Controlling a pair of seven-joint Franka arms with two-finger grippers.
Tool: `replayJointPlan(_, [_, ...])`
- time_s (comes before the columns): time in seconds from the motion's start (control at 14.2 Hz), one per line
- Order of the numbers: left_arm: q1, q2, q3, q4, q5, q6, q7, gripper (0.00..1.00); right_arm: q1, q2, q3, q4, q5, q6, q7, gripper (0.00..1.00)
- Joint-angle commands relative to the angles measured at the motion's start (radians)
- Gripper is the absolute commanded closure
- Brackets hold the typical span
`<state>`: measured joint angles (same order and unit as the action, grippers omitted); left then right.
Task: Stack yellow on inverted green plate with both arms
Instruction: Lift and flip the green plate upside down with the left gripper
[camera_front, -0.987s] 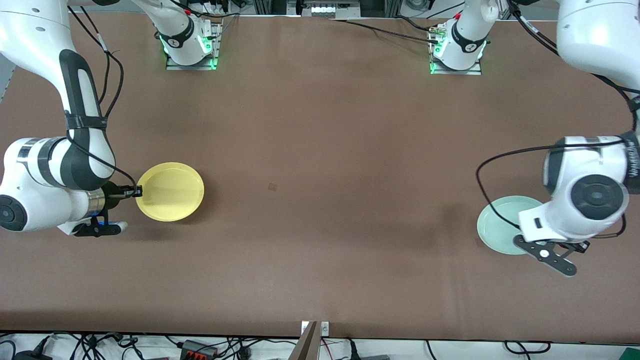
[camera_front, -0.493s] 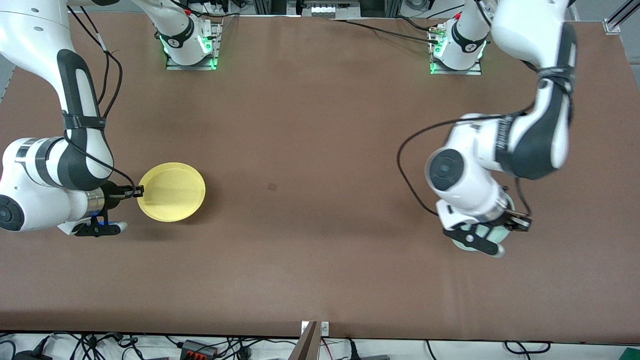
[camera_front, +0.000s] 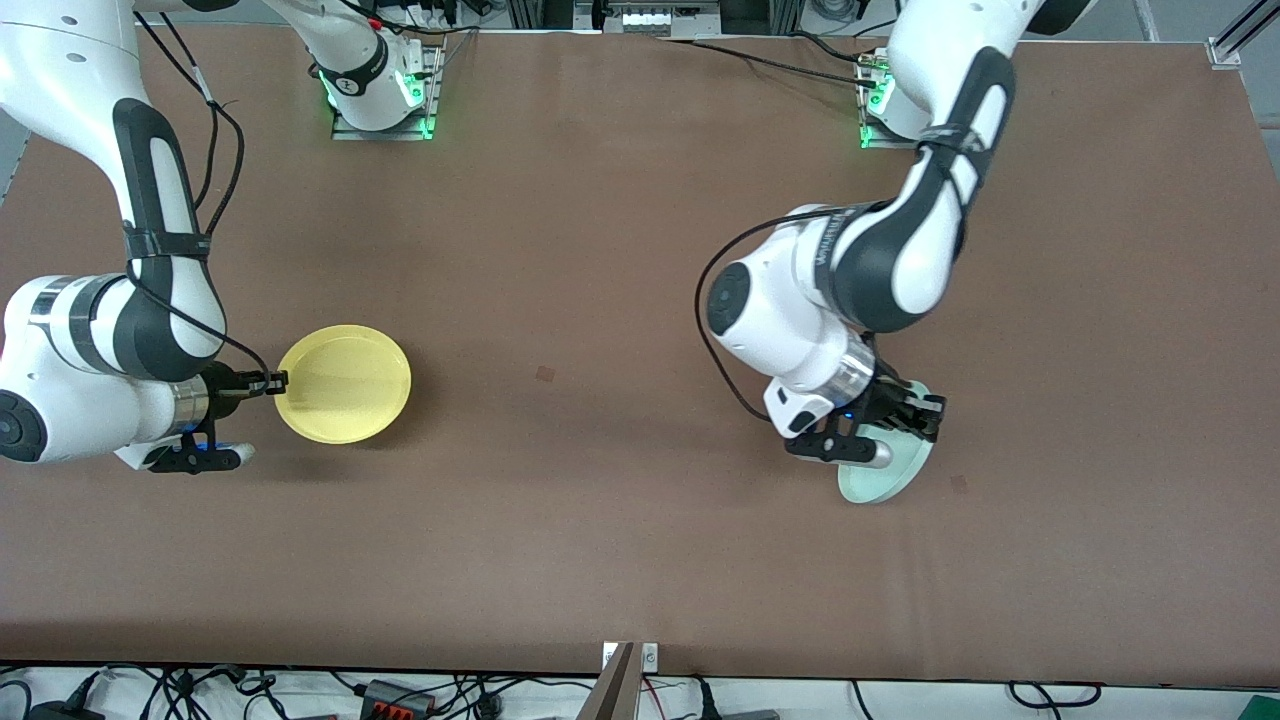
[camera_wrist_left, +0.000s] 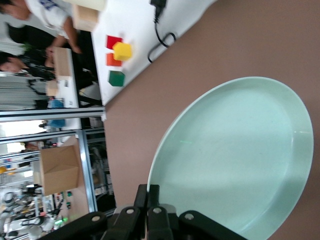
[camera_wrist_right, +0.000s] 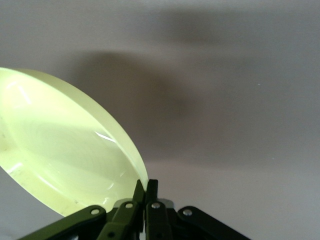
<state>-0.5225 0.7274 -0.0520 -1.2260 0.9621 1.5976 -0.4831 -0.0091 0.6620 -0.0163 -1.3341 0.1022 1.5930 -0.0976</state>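
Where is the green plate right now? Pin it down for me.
In the front view, the green plate is tilted in the air over the table toward the left arm's end, its rim clamped in the left gripper.

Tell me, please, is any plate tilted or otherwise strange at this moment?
Yes. The green plate, pinched at its rim by the left hand, hangs steeply tilted above the table. The yellow plate, gripped by the right hand, looks lifted too.
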Motion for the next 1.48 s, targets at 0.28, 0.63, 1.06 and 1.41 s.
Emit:
replayJointPlan(0.28, [-0.181, 0.113, 0.017, 0.008, 0.089, -0.054, -0.282, 0.99, -0.008, 0.001, -0.004, 0.004, 0.031, -0.019, -0.048, 1.0])
replayJointPlan(0.63, [-0.247, 0.144, 0.018, 0.006, 0.089, -0.067, -0.338, 0.99, -0.011, 0.005, -0.008, -0.002, 0.024, -0.021, -0.048, 1.0])
replayJointPlan(1.06, [-0.295, 0.19, 0.017, 0.006, 0.079, -0.067, -0.359, 0.99, -0.018, 0.005, -0.013, -0.01, 0.022, -0.022, -0.05, 1.0])
replayJointPlan(1.41, [-0.297, 0.202, 0.001, 0.013, 0.049, 0.089, -0.502, 0.0, -0.049, 0.007, -0.011, -0.008, 0.034, -0.034, -0.054, 1.0])
